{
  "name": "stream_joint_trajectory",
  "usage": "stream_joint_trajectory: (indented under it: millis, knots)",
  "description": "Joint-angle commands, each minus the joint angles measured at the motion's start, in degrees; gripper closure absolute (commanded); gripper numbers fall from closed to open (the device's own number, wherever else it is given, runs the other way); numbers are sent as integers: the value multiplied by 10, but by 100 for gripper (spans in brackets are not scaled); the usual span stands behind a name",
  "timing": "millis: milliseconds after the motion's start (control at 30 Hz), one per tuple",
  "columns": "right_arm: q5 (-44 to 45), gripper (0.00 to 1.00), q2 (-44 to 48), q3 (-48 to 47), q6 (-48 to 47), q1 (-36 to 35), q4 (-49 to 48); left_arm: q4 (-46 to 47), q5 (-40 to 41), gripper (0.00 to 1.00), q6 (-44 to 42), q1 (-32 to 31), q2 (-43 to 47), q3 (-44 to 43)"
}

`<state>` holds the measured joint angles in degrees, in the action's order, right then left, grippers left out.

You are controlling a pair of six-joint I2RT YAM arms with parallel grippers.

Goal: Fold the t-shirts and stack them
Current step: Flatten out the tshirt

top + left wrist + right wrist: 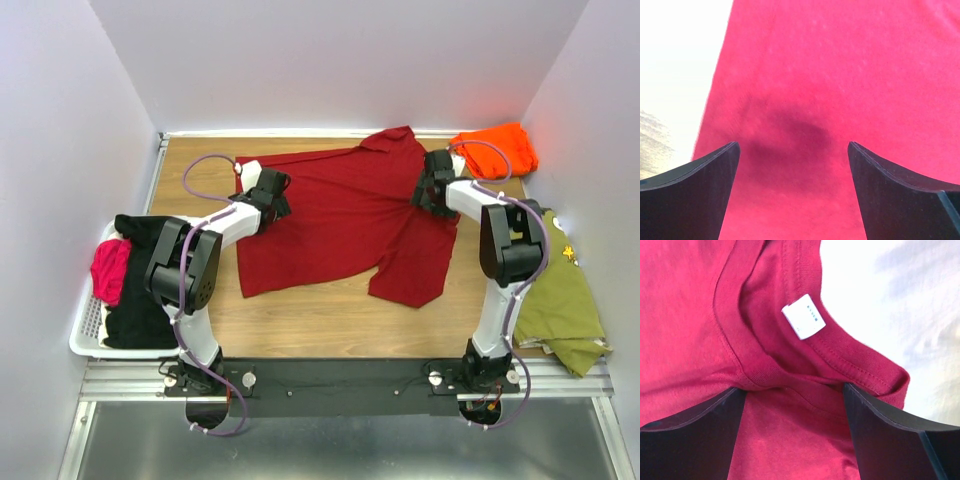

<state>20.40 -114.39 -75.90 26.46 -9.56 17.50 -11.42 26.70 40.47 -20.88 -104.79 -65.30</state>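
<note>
A dark red t-shirt (345, 225) lies spread on the wooden table, its neck toward the right. My left gripper (272, 197) hangs over the shirt's left edge. In the left wrist view that gripper (792, 145) is open, with only flat red cloth (840, 75) beneath the jaws. My right gripper (431, 190) is at the shirt's neck. Seen from the right wrist, it (794, 387) stands open, straddling the collar (765, 372), and the white neck label (804, 316) lies just beyond. A bright orange t-shirt (497, 148) lies folded in the back right corner.
A white basket (88, 335) at the left edge holds black cloth (140, 300) and pink cloth (110, 270). An olive green garment (562, 300) lies at the table's right edge, beside the right arm. White walls enclose the table on three sides.
</note>
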Motion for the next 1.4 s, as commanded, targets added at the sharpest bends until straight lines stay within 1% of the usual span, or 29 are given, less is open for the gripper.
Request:
stream_joint_trajectory:
  millis: [0,100,233,433,500,600,767,833,967,1167,1300,1367]
  knots:
    - [-10,13,-64,-91,-49,17,63,-3,5,2,-4,-3,-10,-28]
    - [-16,13,-70,-106,-53,17,78,-7,12,2,0,-3,-2,-23]
    - [-13,13,-24,-66,-48,17,80,-1,9,2,5,-6,26,12]
    - [3,13,99,-13,-50,17,79,12,17,2,13,-39,83,82]
    - [-4,13,144,7,-47,15,80,12,23,2,17,-62,94,96]
    - [-22,13,186,38,-37,8,79,11,17,2,32,-81,94,119]
    - [-49,14,203,114,-15,-5,58,28,-29,2,53,-84,94,164]
    - [-62,14,208,158,-5,-8,43,32,-31,2,65,-84,104,181]
    - [-77,14,223,214,6,-12,2,23,-33,2,86,-84,121,200]
    - [-83,15,241,251,16,-12,-6,-28,-13,2,140,-83,122,208]
    - [-80,15,247,287,31,-16,-8,-60,-9,2,149,-81,116,198]
    - [-79,16,249,302,39,-17,-7,-75,-2,2,150,-80,115,177]
